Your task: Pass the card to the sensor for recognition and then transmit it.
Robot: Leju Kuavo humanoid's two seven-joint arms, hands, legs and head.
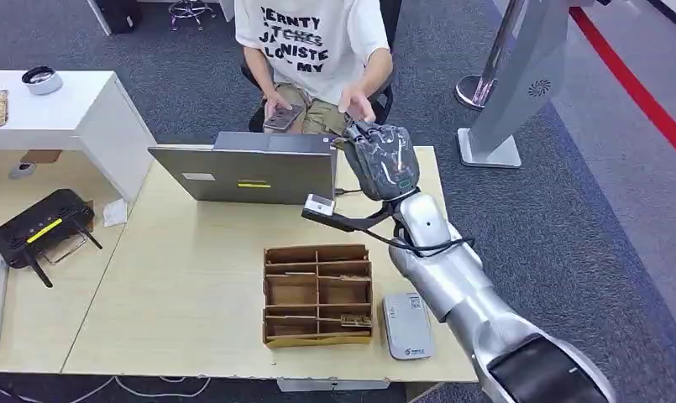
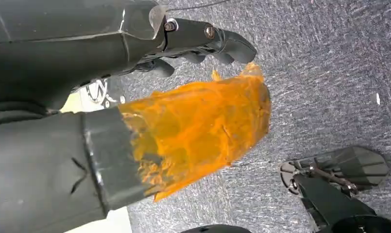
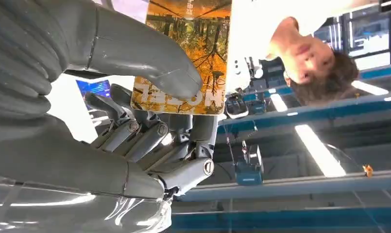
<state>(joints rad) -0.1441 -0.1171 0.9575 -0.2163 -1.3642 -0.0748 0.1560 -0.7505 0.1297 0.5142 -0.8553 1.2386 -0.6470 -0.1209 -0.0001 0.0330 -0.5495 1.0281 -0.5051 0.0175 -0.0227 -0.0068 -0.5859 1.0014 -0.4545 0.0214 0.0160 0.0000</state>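
My right hand (image 1: pixel 383 159) is raised over the table's far edge, just in front of the seated person. In the right wrist view, that hand (image 3: pixel 135 141) pinches an orange card with an autumn-tree picture (image 3: pixel 193 58), the thumb on its face and the fingers behind it. The person's hand (image 1: pixel 357 105) reaches out right at my fingertips; I cannot tell whether it touches the card. The grey card sensor (image 1: pixel 407 326) lies flat near the table's front edge, beside my right forearm. My left hand (image 2: pixel 135 121) hangs over the carpet holding nothing, its orange-wrapped thumb apart from the fingers (image 2: pixel 208 39).
A cardboard divider box (image 1: pixel 317 294) stands left of the sensor, with an open laptop (image 1: pixel 250 172) behind it. The person's other hand holds a phone (image 1: pixel 282 116). A black router (image 1: pixel 44 228) lies on the left table, and a grey stand base (image 1: pixel 489 151) is on the carpet at right.
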